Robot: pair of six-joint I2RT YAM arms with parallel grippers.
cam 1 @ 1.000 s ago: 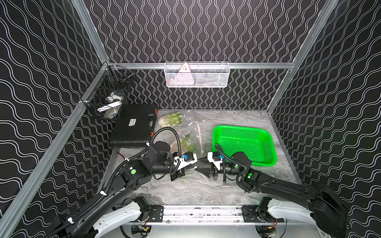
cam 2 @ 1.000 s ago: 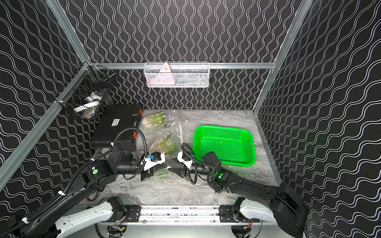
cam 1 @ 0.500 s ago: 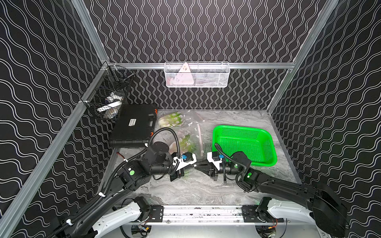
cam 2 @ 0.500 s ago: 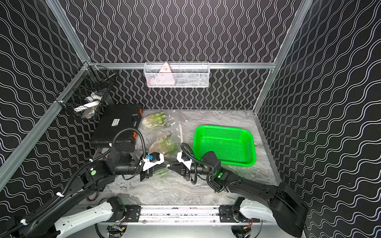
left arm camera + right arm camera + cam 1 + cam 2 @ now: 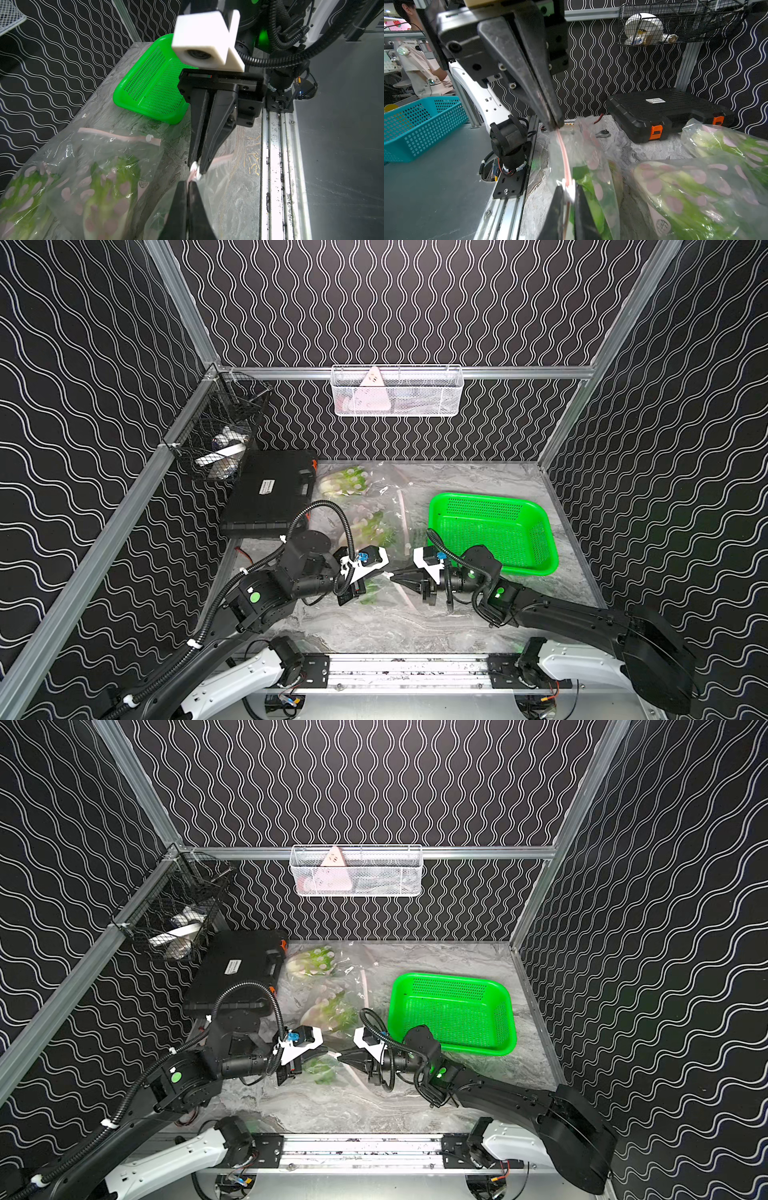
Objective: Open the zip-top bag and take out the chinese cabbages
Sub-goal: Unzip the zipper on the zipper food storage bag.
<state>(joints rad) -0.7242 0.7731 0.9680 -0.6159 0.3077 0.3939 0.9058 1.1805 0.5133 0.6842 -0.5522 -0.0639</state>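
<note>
- The chinese cabbages (image 5: 322, 1071) are all inside clear bags with pink spots. None is out yet.
- The zip-top bag (image 5: 374, 595) in work lies near the middle of the counter's (image 5: 374, 632) front edge, with green leaves showing through it. Its pink zip strip (image 5: 564, 162) is lifted and stretched between the two tools.
- The left gripper (image 5: 555, 124) is pressed together on one end of this strip.
- The right gripper (image 5: 196, 166) is also closed, on a small white piece that looks like the slider (image 5: 194, 166).
- Two other bags (image 5: 345, 485) lie further back, towards the back-left corner beside the black case (image 5: 270, 493).
- The green basket (image 5: 486, 498) stands empty at the counter's right edge.
- I judge the step to be the opening itself: both grips are taken and the mouth looks shut.
- The next move probably asks the right gripper to draw the slider along the strip while the left one holds its end firm. The film is thin, so it may slip or bunch up.
</note>
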